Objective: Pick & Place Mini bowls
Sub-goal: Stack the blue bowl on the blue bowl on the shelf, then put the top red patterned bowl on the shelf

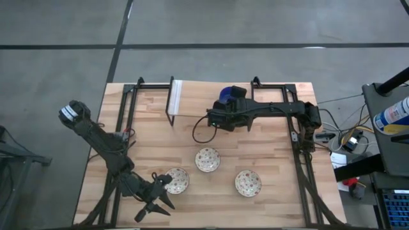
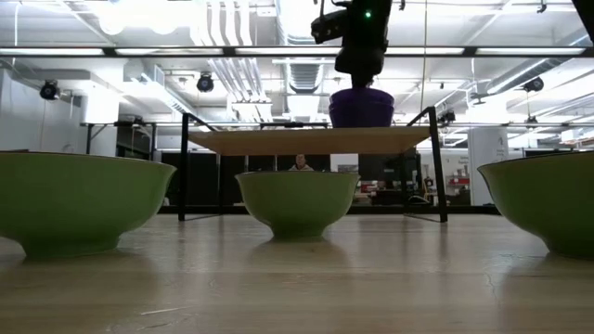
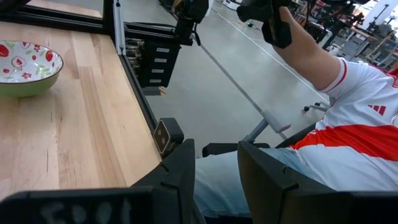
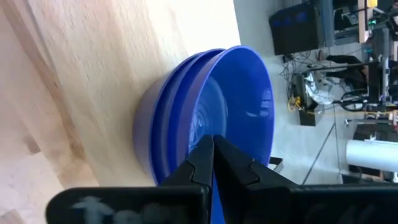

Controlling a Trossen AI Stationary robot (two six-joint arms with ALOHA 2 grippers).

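- Three patterned mini bowls (image 1: pixel 208 160) sit on the wooden table (image 1: pixel 268 153) on the near side of the raised shelf (image 2: pixel 311 140); you see them green outside, cream with reddish marks inside.
- Your left gripper (image 1: pixel 156 203) waits at the table's near edge, just beside the leftmost patterned bowl (image 1: pixel 177 180), fingers (image 3: pixel 180 171) spread, nothing between them.
- Past that edge, a person's red-and-white sleeve (image 3: pixel 360 118) shows in the left wrist view.
- Farther back, the blue bowls (image 4: pixel 205 112) stand nested in a stack on the shelf, near its far edge.
- Your right gripper (image 4: pixel 213 146) is over that stack, clamped thin on the rim of the top blue bowl.
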